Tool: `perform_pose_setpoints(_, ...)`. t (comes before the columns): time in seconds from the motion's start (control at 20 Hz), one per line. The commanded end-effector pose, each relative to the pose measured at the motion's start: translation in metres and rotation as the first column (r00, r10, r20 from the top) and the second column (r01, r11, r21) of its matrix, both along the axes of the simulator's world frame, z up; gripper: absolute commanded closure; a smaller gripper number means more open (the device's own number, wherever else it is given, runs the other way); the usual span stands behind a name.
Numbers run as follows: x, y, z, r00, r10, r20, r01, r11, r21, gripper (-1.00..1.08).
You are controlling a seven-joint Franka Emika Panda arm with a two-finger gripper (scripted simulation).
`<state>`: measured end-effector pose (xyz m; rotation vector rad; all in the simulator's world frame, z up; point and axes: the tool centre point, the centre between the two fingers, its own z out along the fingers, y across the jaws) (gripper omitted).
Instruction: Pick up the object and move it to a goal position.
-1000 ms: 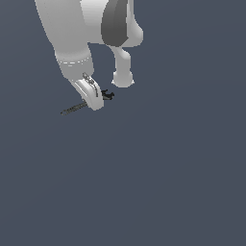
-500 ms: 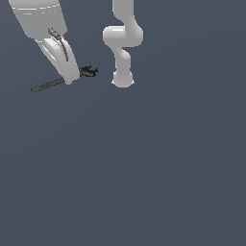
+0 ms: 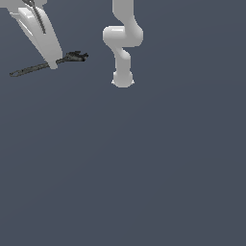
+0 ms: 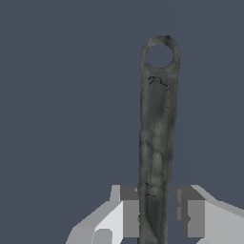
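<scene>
Wrench [image 3: 45, 65] clamped in end effector [image 4: 159, 217], lifted beside the arm's base [image 3: 122, 79]; transport to goal remaining.

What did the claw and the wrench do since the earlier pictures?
The claw carried the wrench up and toward the exterior view's left, so both look bigger. It kept its hold the whole time, fingers on either side of the handle. The arm's base stayed put.
</scene>
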<state>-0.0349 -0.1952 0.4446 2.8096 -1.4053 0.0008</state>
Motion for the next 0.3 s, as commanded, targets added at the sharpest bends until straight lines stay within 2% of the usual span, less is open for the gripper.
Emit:
perform_pose_setpoints(0.0, 0.0006, -0.0027, 0.0058, 1.0, 0.001, 0.0, -0.001, 1.0, 0.0, 1.08)
perform_pose_setpoints(0.25, 0.001, -0.0047, 0.0097, 1.0, 0.001, 0.0, -0.001, 1.0, 0.0, 1.08)
